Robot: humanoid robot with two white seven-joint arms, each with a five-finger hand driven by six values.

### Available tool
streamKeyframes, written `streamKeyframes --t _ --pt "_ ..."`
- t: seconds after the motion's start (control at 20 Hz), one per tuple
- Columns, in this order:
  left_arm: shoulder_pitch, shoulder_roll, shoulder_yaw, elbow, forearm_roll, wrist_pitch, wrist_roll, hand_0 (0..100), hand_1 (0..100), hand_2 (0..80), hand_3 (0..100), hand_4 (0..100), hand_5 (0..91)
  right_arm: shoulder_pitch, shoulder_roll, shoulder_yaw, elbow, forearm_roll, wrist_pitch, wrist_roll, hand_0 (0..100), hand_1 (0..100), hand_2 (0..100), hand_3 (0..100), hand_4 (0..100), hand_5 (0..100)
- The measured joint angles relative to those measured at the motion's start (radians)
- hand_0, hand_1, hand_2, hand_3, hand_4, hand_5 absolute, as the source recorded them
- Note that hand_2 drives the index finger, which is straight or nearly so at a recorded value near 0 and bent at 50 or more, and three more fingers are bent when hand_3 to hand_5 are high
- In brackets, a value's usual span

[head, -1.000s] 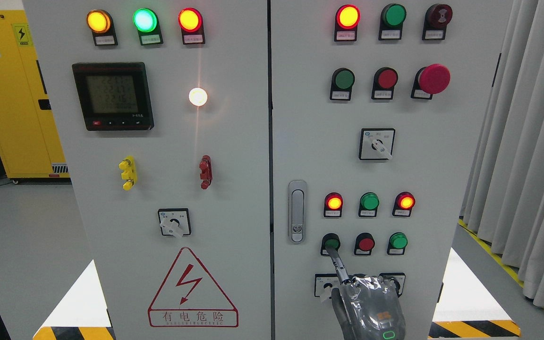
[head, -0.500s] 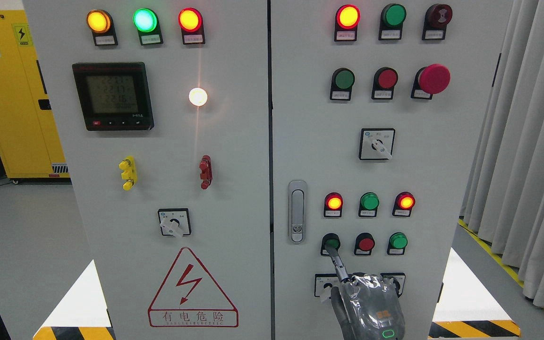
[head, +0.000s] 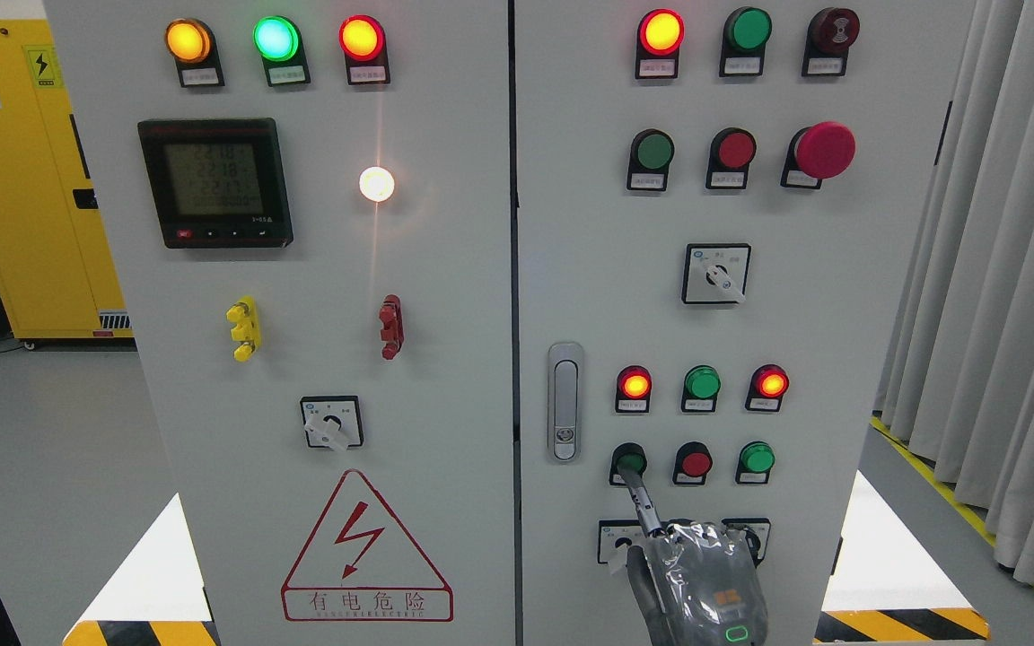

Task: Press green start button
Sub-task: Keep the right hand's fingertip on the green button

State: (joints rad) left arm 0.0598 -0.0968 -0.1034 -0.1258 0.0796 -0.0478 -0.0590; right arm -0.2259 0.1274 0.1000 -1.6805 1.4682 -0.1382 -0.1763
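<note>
A grey control cabinet fills the head view. On its right door, the low row holds a green push button (head: 631, 462), a red button (head: 696, 463) and a second green button (head: 757, 457). My right hand (head: 698, 583), wrapped in clear plastic, comes up from the bottom edge. Its index finger (head: 644, 507) is stretched up and to the left, with the tip resting on the lower edge of the left green button. The other fingers are curled in against the palm and hold nothing. The hand hides part of the selector switches below the buttons.
Above the button row sit three indicator lamps (head: 702, 383), two lit red and a green one between them. A door latch (head: 564, 401) stands to the left of the buttons. Grey curtains (head: 993, 269) hang at the right and a yellow cabinet (head: 5, 179) stands at the far left.
My right hand has barely shifted, a touch to the left. The index fingertip stays on the green button, and the lamps look the same.
</note>
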Motion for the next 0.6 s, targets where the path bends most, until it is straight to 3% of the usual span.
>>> streamKeyframes --t 0.6 --pt "0.000 0.000 0.000 0.000 0.000 0.000 0.000 12 56 0.0 0 0 0.0 -0.001 0.000 -0.005 0.006 -0.015 -0.001 0.005 77 97 0 100 98 100"
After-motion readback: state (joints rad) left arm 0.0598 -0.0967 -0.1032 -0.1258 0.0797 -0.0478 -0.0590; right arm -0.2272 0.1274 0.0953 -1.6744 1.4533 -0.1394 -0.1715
